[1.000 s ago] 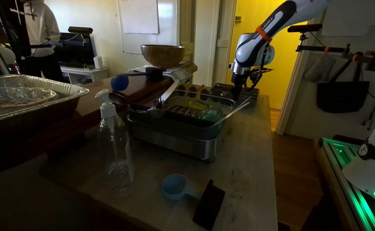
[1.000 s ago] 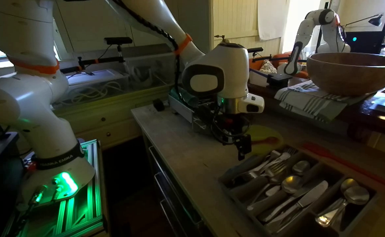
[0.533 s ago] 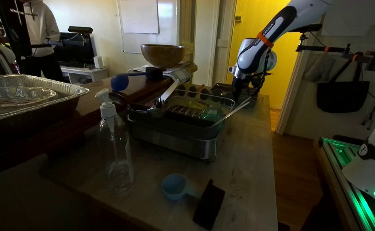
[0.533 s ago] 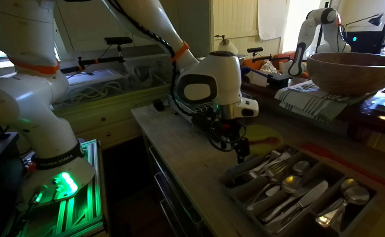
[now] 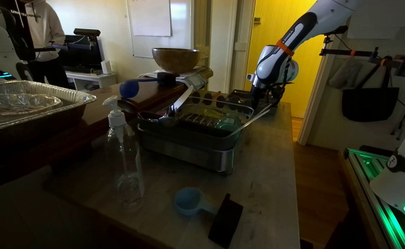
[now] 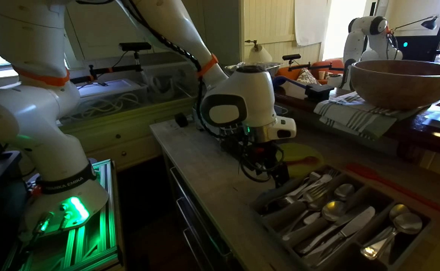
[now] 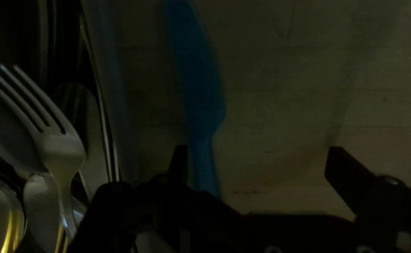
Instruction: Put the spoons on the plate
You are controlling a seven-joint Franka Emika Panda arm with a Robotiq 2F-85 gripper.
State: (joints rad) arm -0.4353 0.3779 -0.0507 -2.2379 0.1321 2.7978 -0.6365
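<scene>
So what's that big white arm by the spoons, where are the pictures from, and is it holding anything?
That's a big white robot arm with a black two-fingered claw for gripping. The two wide pictures come from cameras standing apart from it; the dark close-up from one on the arm, near the claw. On the pale wooden counter sit a grey cutlery tray with shiny metal spoons, forks and knives, and what looks like a round yellow-green plate. A long blue knife lies beside the tray. The claw is open and seems to hold nothing.
</scene>
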